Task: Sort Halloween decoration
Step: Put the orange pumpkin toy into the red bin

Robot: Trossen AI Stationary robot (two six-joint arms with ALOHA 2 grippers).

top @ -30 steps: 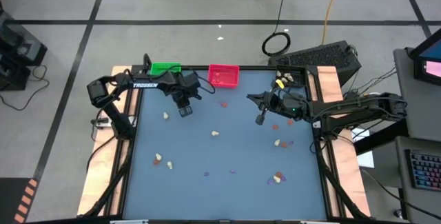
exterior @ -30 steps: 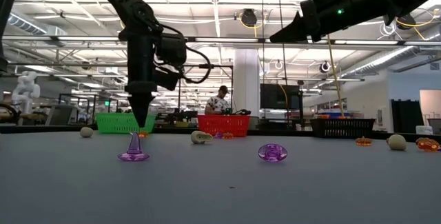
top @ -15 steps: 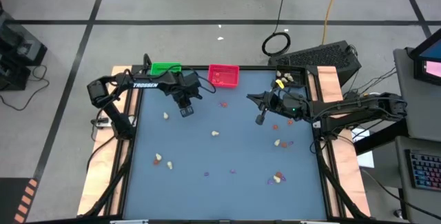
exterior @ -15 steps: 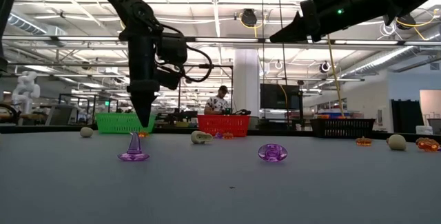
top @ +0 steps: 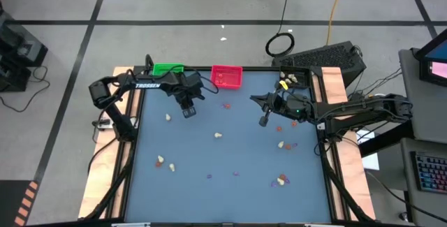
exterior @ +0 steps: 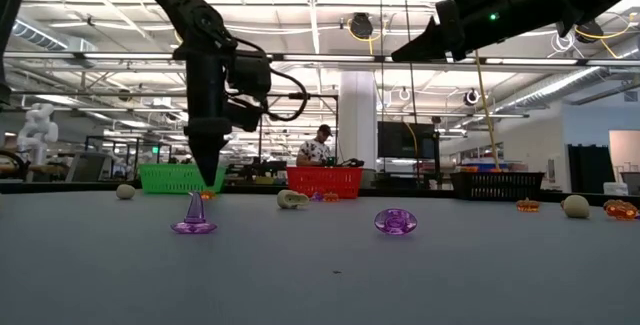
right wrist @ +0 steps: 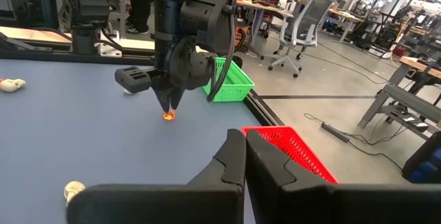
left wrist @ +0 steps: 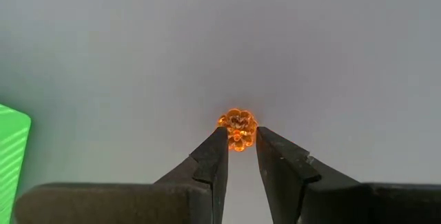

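Observation:
Small cream, orange and purple Halloween trinkets lie scattered on the grey-blue table, among them a purple witch hat (exterior: 193, 215) and a cream skull (exterior: 292, 199). My left gripper (top: 187, 112) points straight down at the table's far left, in front of the green tray (top: 167, 69), part open above an orange trinket (left wrist: 237, 129). My right gripper (top: 264, 122) hangs shut and roughly level above the table's right half, touching nothing. My left gripper has its two fingertips just over the orange trinket, coming from above and pointing down. The trinket sits just below the ends of the fingers (right wrist: 170, 107), on the table's surface.
A red tray (top: 226, 76) stands at the far edge beside the green one, and a black tray (exterior: 496, 184) at the far right. Cream trinkets (top: 160, 160) and purple ones (top: 209, 177) lie near the front. A person (exterior: 318, 145) sits far behind the table.

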